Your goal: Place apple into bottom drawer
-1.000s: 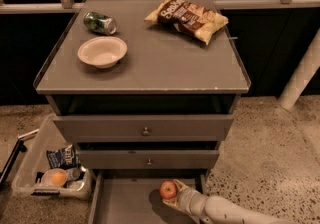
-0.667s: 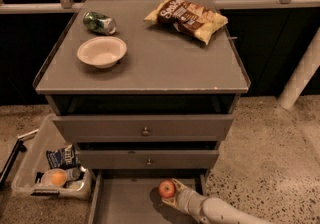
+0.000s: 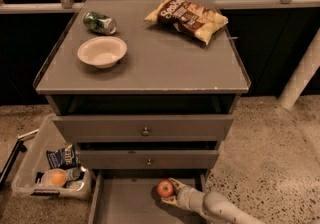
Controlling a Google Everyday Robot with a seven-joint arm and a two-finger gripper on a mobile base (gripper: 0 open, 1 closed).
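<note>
The red apple (image 3: 165, 188) is held just above the floor of the open bottom drawer (image 3: 125, 203), a wide shallow grey tray pulled out at the foot of the cabinet. My gripper (image 3: 171, 191) reaches in from the lower right on a pale arm and is shut on the apple, with one finger above it and one below. The apple is in the right half of the drawer, just in front of the middle drawer's front.
Two upper drawers with round knobs (image 3: 145, 131) stand slightly pulled out. On the cabinet top are a white bowl (image 3: 102, 52), a green can (image 3: 99, 23) and a chip bag (image 3: 186, 18). A clear bin (image 3: 35, 168) with an orange item (image 3: 58, 178) sits on the floor at left.
The apple and my gripper have moved down over the bottom drawer, with a slight shift to the left. Nothing else moved.
</note>
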